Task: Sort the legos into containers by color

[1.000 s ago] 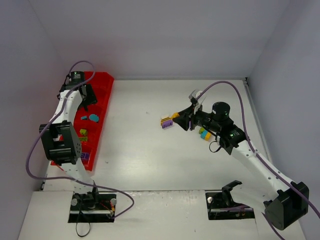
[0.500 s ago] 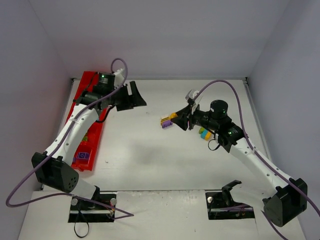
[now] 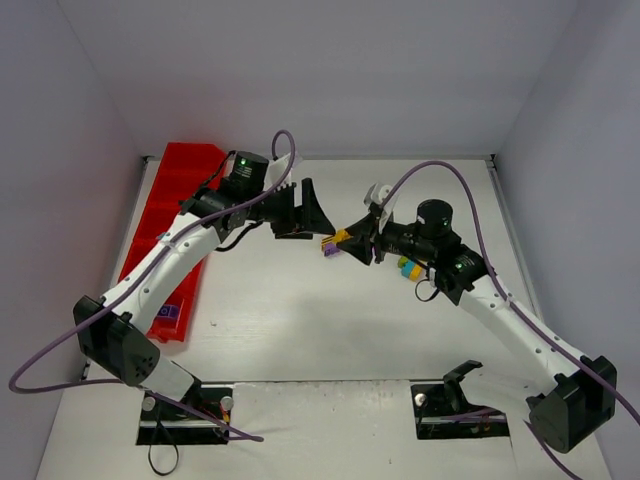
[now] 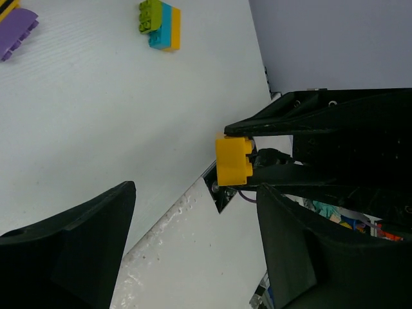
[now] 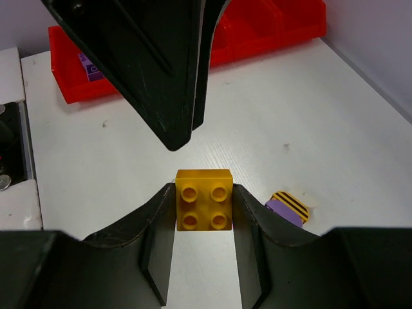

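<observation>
As right claw [image 5: 204,194] grips one brick [image 5: 204,200], a yellow one [image 3: 333,246]

Left gripper [image 3: 315,220] parks right in front of right gripper's [image 3: 352,240] yellow brick [image 5: 204,199], blocking the lane to the red tray [image 3: 170,175]; table [image 3: 300,320] toward the bases is open.

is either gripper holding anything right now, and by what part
The right gripper holds a small yellow-orange square plastic brick, pinched by two opposite side walls. The left gripper is open and empty.
</observation>
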